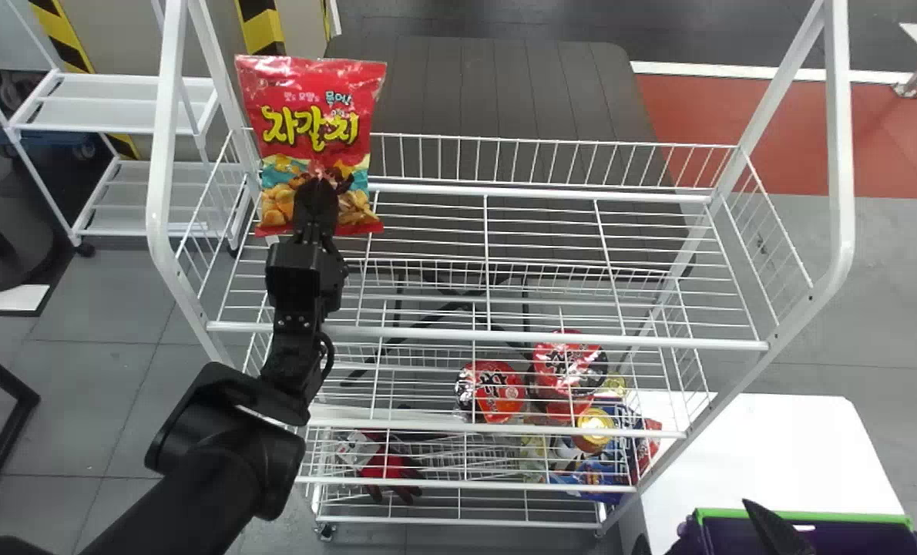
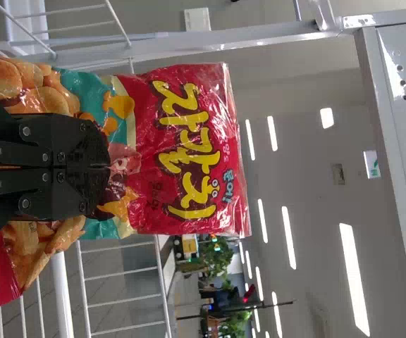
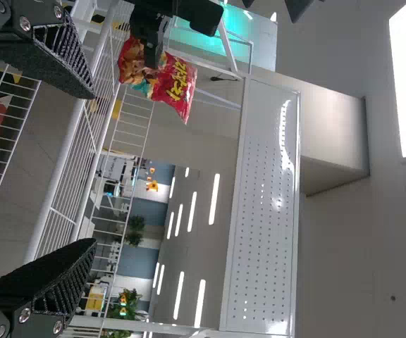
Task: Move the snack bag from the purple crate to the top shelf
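A snack bag, red with yellow lettering, stands upright at ten o'clock in the head view, over the left end of the top shelf of a white wire rack. The left gripper has its fingers closed on the bag's lower middle. Whether the bag's bottom edge touches the shelf wires, I cannot tell.

The right gripper has its fingers spread wide with nothing between them; it waits at four o'clock, by the purple crate. Red-lidded cups sit at about six and five o'clock, on a lower level.

The step in hand looks like placing: the bag is out of the crate and at its goal. Next, the left arm likely needs to settle the bag onto the wires, part its fingers gently and withdraw toward seven o'clock without tipping it.
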Robot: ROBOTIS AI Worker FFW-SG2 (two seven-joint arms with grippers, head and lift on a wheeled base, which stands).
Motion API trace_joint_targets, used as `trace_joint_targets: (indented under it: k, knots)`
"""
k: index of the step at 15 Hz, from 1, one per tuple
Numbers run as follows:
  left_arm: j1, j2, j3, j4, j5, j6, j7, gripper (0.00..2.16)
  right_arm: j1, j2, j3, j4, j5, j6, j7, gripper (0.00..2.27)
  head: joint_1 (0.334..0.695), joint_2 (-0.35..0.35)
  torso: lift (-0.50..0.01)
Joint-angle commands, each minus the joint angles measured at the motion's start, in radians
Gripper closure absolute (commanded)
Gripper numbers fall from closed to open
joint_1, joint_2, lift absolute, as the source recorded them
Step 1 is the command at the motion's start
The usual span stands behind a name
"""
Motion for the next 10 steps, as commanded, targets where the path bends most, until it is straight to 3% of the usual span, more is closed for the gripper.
trace_joint_targets:
  k: [1, 3, 5, 6, 10]
  knots:
    - [-0.004, 0.0, 0.002, 0.007, -0.001, 0.0, -0.004, 1.1, 0.0, 0.0, 0.0, 0.001, 0.0, 0.0, 0.0, 0.07, 0.695, -0.036, 0.0]
    - [-0.004, 0.002, 0.002, 0.008, -0.003, 0.0, -0.007, 0.89, -0.002, 0.0, 0.0, 0.001, 0.0, 0.003, 0.0, 0.07, 0.695, -0.036, 0.0]
    - [-0.004, 0.002, 0.004, 0.011, -0.005, 0.0, -0.012, 0.84, -0.002, 0.0, 0.0, 0.001, 0.0, 0.0, -0.001, 0.07, 0.695, -0.036, 0.0]
    - [-0.004, 0.003, 0.004, 0.014, -0.005, 0.0, -0.013, 0.54, -0.003, -0.001, 0.0, 0.001, 0.0, 0.003, 0.0, 0.07, 0.695, -0.036, 0.0]
    - [-0.004, 0.003, 0.007, 0.014, -0.005, 0.0, -0.018, 0.12, -0.006, -0.001, 0.0, 0.006, 0.0, 0.003, -0.001, 0.07, 0.695, -0.035, 0.0]
